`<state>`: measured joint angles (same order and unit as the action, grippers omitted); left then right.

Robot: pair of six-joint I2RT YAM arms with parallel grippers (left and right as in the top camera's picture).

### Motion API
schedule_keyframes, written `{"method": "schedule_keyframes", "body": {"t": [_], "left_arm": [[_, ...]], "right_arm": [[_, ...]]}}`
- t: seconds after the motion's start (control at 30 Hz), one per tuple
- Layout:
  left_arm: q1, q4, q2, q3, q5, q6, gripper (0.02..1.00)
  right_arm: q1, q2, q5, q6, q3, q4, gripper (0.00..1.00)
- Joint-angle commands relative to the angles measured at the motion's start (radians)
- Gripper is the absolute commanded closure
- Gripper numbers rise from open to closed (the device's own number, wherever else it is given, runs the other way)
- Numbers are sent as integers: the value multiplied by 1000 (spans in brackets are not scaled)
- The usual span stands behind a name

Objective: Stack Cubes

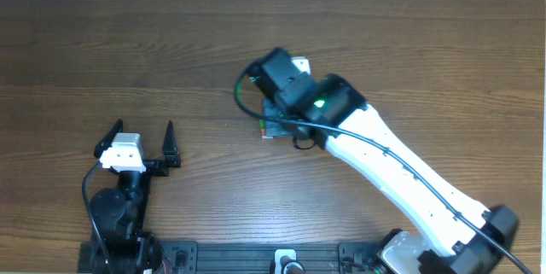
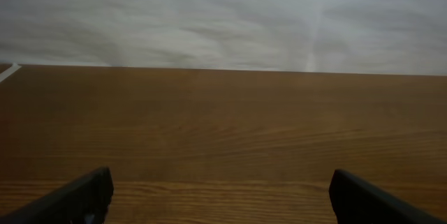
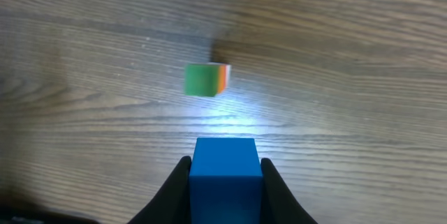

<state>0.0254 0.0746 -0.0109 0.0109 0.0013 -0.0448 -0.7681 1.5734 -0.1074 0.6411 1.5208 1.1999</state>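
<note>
- Gripping the blue cube (image 3: pixel 225 175), right fingers (image 3: pixel 174 190) hold it raised near the green cube (image 3: pixel 204 80), ready for stacking.
- Parked aside, left fingers (image 2: pixel 80 199) gape empty.

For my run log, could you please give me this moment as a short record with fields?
right gripper: shut on the blue cube, which appears held above the table
blue cube: between the right gripper's fingers, apart from the green cube
green cube: on top of an orange cube and a white cube
left gripper: open, holding nothing, near its own base
stack: begun, green on orange on white
</note>
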Motion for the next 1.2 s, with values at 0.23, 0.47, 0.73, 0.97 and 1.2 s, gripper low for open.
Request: {"method": "schedule_keyframes", "body": {"t": [0.23, 0.47, 0.73, 0.97, 1.2], "left_arm": [[-5, 1, 8, -5, 10, 15, 18], [-5, 1, 8, -5, 10, 14, 23], [-5, 1, 8, -5, 10, 14, 18], [-5, 1, 8, -5, 10, 14, 18], [-5, 1, 8, -5, 10, 14, 20]], "right_arm": [[-32, 272, -32, 74, 219, 106, 989], [-32, 325, 10, 103, 228, 106, 991], [-31, 327, 13, 115, 200, 91, 989], [-24, 330, 9, 115, 167, 66, 991], [-14, 372, 8, 114, 167, 54, 989]]}}
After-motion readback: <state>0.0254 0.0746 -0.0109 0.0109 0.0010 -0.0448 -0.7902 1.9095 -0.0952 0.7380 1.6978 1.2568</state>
